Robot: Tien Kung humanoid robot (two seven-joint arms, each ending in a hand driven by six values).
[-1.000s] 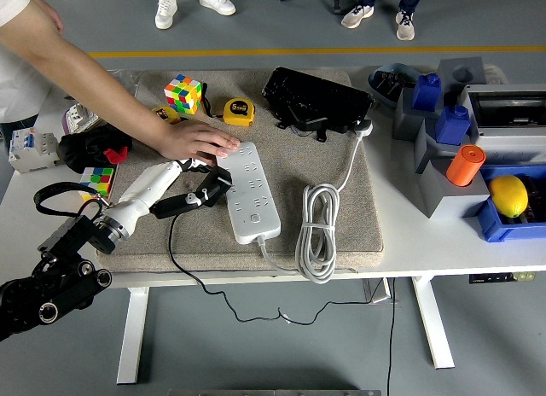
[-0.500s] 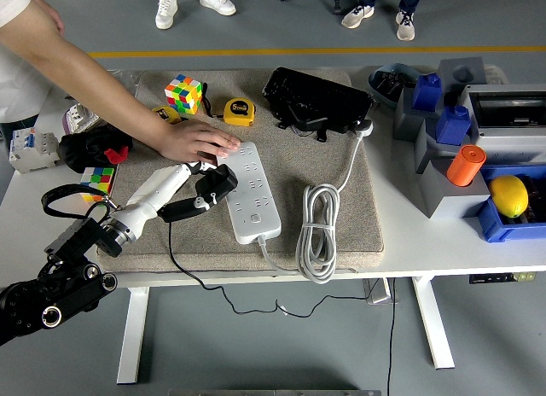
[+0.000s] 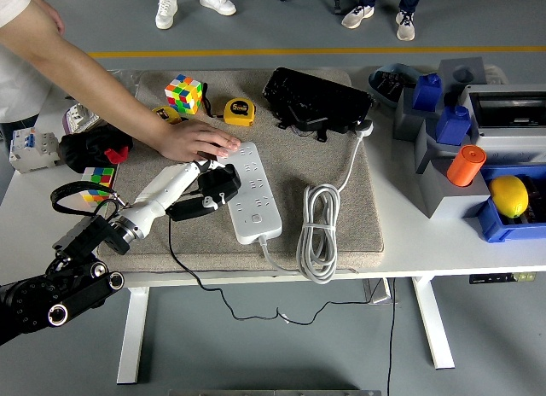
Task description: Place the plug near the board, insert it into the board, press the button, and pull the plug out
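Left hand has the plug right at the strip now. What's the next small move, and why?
Probably ease the plug a little further right and down onto the strip's upper sockets. The left hand holds it at the strip's left edge, not yet seated as far as I can tell, and a person's hand is steadying the strip's top end, so a gentle push should not shift it.

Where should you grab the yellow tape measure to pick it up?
Probably best from above, fingers pinching the two flat sides of the yellow tape measure. It lies on the grey mat with open room around it, apart from the Rubik's cube to its left, and its boxy body gives flat faces to squeeze.
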